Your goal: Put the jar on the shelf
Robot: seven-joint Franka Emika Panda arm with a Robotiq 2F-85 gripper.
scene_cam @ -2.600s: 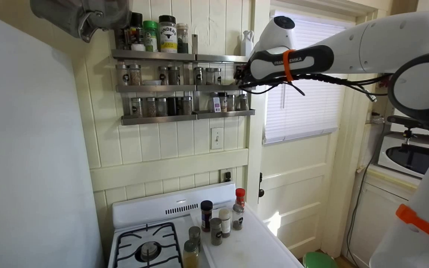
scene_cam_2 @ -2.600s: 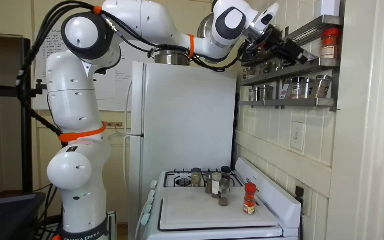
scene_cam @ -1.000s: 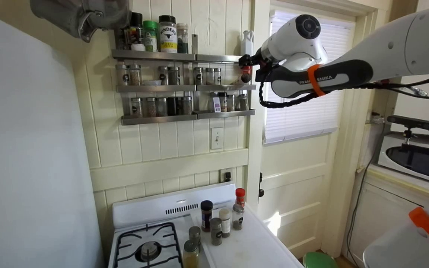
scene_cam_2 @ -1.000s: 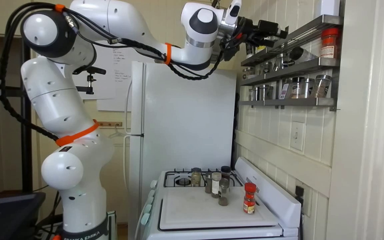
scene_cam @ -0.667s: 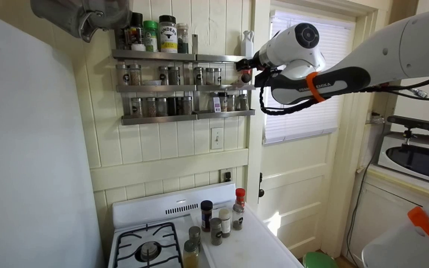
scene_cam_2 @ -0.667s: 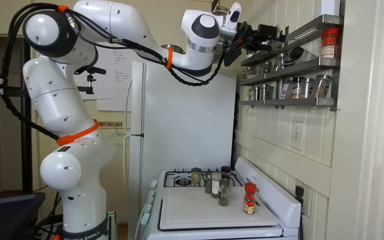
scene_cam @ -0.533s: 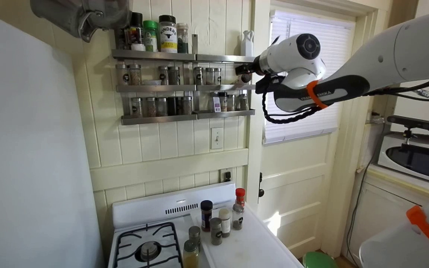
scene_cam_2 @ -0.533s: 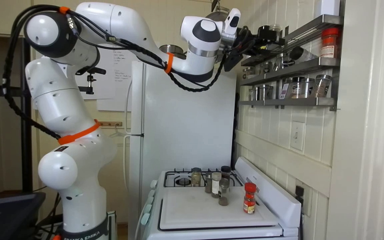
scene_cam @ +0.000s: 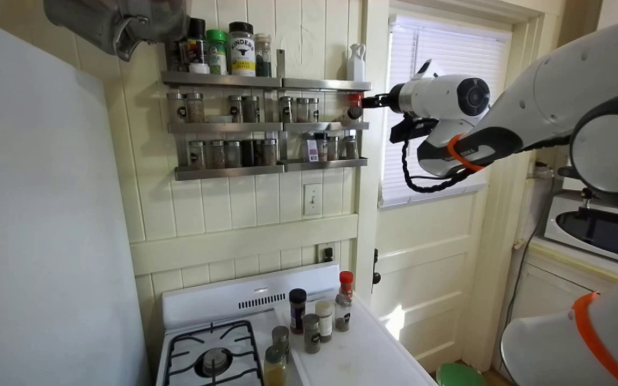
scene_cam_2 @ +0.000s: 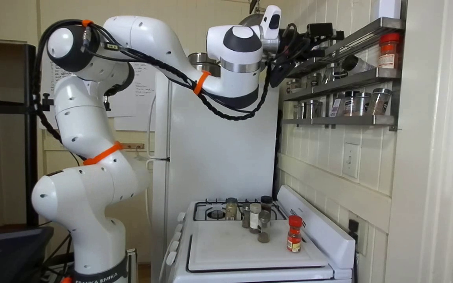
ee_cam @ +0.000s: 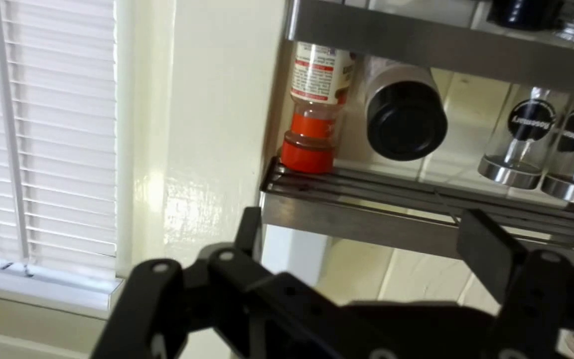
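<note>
The jar [scene_cam: 354, 112], clear with a black lid, lies tilted on its side on the middle tier of the silver metal rack, the shelf [scene_cam: 325, 126]. Its lid points outward over the front rail, as the jar [scene_cam_2: 354, 64] also shows on the shelf [scene_cam_2: 352, 81]. In the wrist view, which is upside down, the jar [ee_cam: 406, 117] is in front of and apart from my fingers, beside a red-capped bottle [ee_cam: 312, 124]. My gripper [ee_cam: 361, 224] is open and empty, near the top tier's rail. In both exterior views the gripper [scene_cam: 369, 102] [scene_cam_2: 334, 37] is clear of the jar.
Several small jars line the rack's tiers, and a white bottle [scene_cam: 356, 61] stands on the top tier. The door frame [scene_cam: 376, 161] is right beside the rack. Several spice jars stand on the white stove [scene_cam_2: 258, 251] below. The fridge [scene_cam_2: 218, 137] stands beyond the stove.
At first my gripper was at the middle tier by the jar. It has since pulled up and back from the rack, and the jar stays lying there. The arm has swung away.
</note>
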